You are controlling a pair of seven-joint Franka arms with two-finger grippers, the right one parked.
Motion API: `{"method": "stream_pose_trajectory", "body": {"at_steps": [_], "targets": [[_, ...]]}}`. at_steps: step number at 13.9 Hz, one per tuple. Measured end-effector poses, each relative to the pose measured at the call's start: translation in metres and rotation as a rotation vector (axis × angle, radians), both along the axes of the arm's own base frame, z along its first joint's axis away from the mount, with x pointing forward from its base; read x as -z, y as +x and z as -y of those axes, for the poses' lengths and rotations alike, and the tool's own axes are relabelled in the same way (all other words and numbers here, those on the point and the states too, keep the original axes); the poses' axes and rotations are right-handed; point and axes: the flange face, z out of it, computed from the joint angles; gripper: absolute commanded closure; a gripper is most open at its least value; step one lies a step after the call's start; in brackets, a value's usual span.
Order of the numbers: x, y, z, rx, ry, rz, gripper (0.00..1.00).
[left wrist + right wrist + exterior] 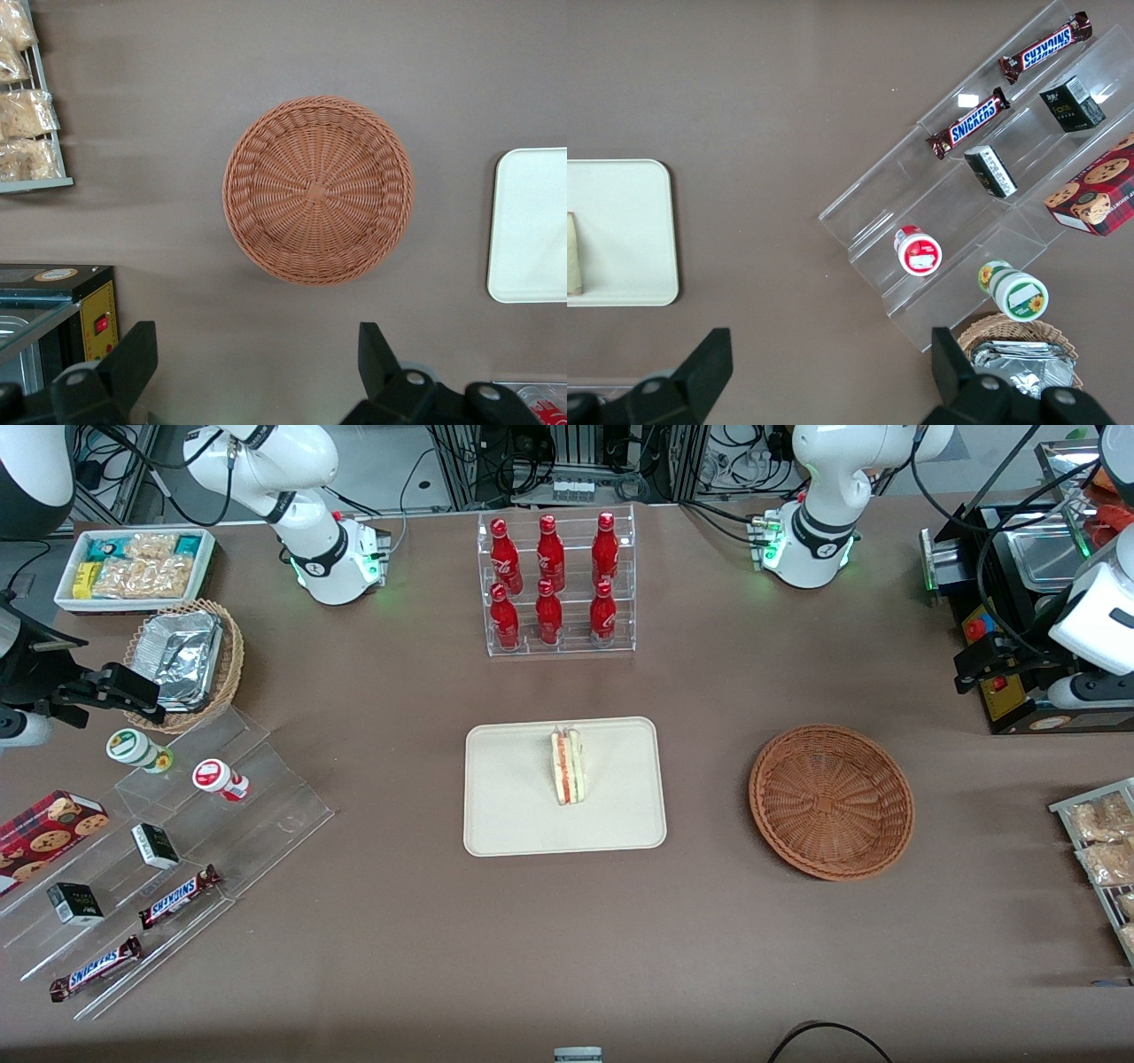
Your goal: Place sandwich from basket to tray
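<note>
Desk point(399, 957): brown surface.
Tray point(505, 815): cream, mid-desk; sandwich point(567, 765) on it, lying on side, filling edge up.
Basket point(831, 801): reddish-brown wicker, nothing in it, toward working arm's end, well apart from tray.
Rack of red bottles point(555, 583): six bottles, farther from camera than tray.
Gripper point(979, 661): black, raised at working arm's end of desk, farther from camera than basket.

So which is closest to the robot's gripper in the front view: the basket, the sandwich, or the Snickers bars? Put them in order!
The gripper hangs open above the table by the basket.
1. Basket, empty, toward the working arm's end.
2. Sandwich, on the tray mid-table.
3. Snickers bars, toward the parked arm's end.
</note>
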Motion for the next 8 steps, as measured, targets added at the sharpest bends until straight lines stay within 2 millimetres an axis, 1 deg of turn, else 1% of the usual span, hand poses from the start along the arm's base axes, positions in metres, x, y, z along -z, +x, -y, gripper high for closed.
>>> {"method": "stream_pose_trajectory", "body": {"at_steps": [8], "targets": [[-0.0033,0.0000,0.0003,0.000,0.000,0.005,0.00]]}}
